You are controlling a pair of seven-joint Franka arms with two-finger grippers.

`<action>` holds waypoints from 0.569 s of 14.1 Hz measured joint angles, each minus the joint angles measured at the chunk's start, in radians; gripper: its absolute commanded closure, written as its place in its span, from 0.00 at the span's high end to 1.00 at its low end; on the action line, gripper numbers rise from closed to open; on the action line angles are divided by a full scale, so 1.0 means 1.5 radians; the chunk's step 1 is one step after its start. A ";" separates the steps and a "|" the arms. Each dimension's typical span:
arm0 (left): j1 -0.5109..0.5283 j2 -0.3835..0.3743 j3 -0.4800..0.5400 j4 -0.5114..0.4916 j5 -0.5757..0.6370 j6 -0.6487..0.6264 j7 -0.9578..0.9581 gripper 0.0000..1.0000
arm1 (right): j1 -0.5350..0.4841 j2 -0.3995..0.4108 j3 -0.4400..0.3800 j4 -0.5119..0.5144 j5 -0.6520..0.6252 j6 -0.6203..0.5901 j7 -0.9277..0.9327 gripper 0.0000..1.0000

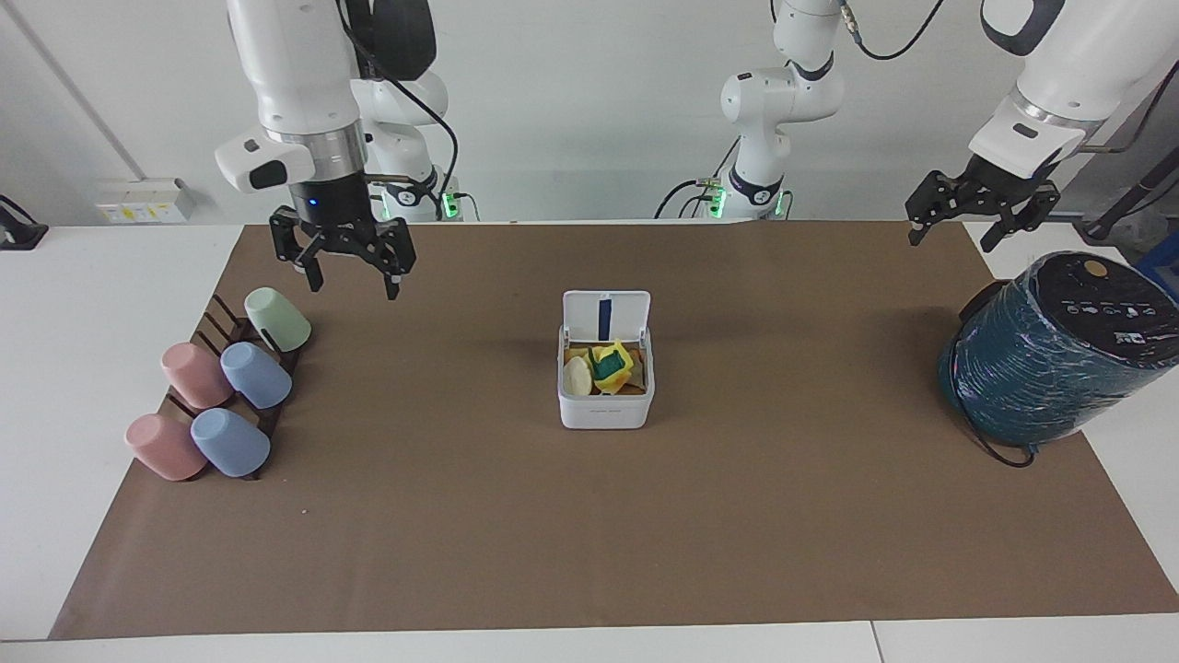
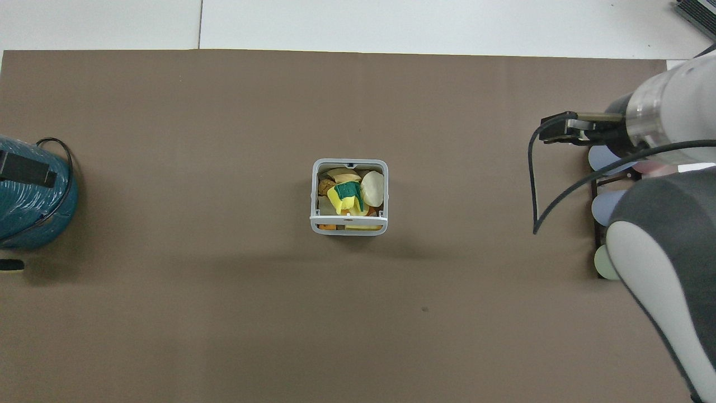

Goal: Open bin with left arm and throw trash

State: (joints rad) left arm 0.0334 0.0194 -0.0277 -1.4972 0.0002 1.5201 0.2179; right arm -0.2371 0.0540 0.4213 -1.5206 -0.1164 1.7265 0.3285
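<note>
I see a matt brown paper sheet covering the smooth white surface. The bin looks like smooth white plastic with a grey rim. The trash inside seems soft and spongy. The cups have a matt pastel finish. The teal cylinder is wrapped in shiny, wrinkled film. Both arms' shells are glossy white; each hand, left and right, is matt black.

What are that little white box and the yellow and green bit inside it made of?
The bin looks like smooth, slightly glossy white plastic: even colour, rounded moulded corners, a thin hinged lid standing open. The yellow piece with green middle looks soft and matte, perhaps sponge or foam, judging by its crumpled shape.
</note>
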 measured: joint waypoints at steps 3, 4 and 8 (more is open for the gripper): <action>0.000 0.000 0.000 0.000 0.000 0.000 0.000 1.00 | -0.003 -0.011 -0.039 0.021 0.022 -0.061 -0.023 1.00; 0.000 0.000 0.000 0.000 0.000 0.000 0.000 1.00 | 0.026 -0.017 -0.085 0.021 0.023 -0.082 -0.031 1.00; 0.000 0.000 0.000 0.000 0.000 0.000 0.000 1.00 | 0.122 -0.033 -0.238 0.015 0.056 -0.136 -0.080 1.00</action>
State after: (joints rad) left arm 0.0333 0.0194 -0.0277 -1.4972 0.0002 1.5201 0.2179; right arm -0.0537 0.0042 0.0638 -1.4988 -0.0328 1.5227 0.2091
